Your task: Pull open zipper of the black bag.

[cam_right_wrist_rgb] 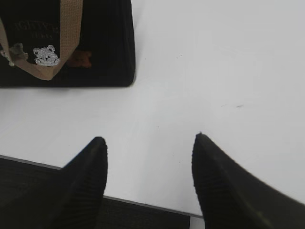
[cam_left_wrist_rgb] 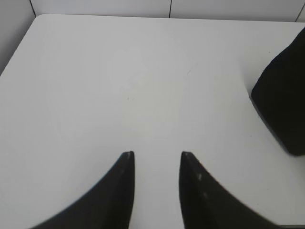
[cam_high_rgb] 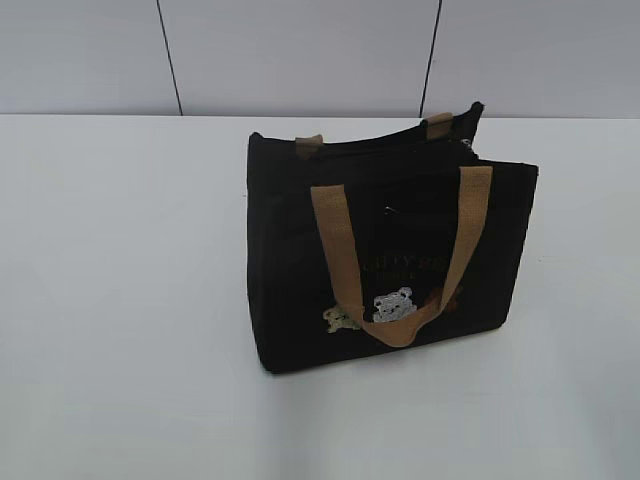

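While both hang empty, right gripper (cam_right_wrist_rgb: 148,145) gapes wider than left gripper (cam_left_wrist_rgb: 157,160).

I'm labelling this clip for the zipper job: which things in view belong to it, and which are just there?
Belongs to the job:
- black bag, standing upright
- zipper along its top edge; the pull is hard to make out
- left gripper, fingers apart, holding nothing
- right gripper, fingers apart, holding nothing

Just there:
- white table
- tan handles
- embroidered bears
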